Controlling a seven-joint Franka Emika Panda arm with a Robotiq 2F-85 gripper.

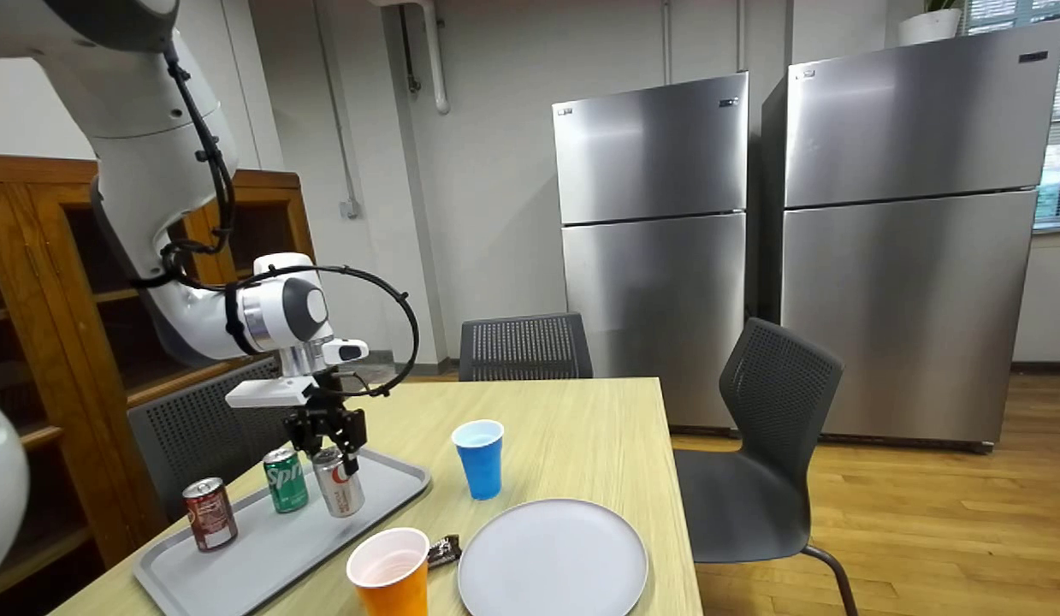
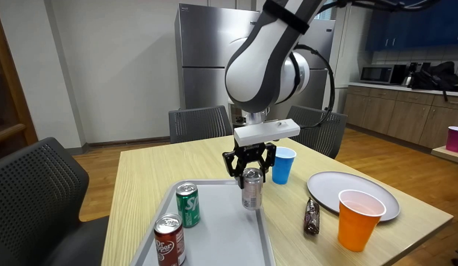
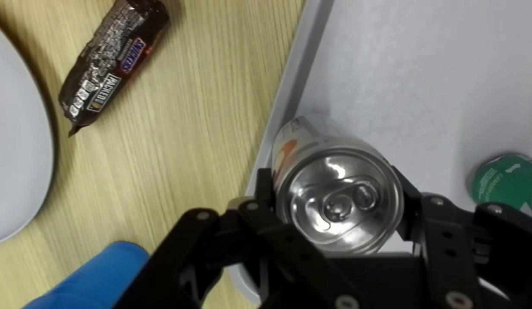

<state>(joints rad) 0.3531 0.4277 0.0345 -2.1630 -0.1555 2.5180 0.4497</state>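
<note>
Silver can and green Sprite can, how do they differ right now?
The silver can is clasped in the gripper, while the Sprite can stands untouched on the tray. The silver can looks pale and metallic; the Sprite can is green. Both are drink cans with silvery tops.

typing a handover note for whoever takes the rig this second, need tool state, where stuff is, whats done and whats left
Tool: closed on the silver can.
Where: that can is over the tray, near its edge; whether its base touches is unclear.
On the tray, upright: green Sprite can, Dr Pepper can.
Off the tray: blue cup, orange cup, plate; Snickers bar between tray and plate.
Done: grip made.
Left: it is not yet let go.
</note>
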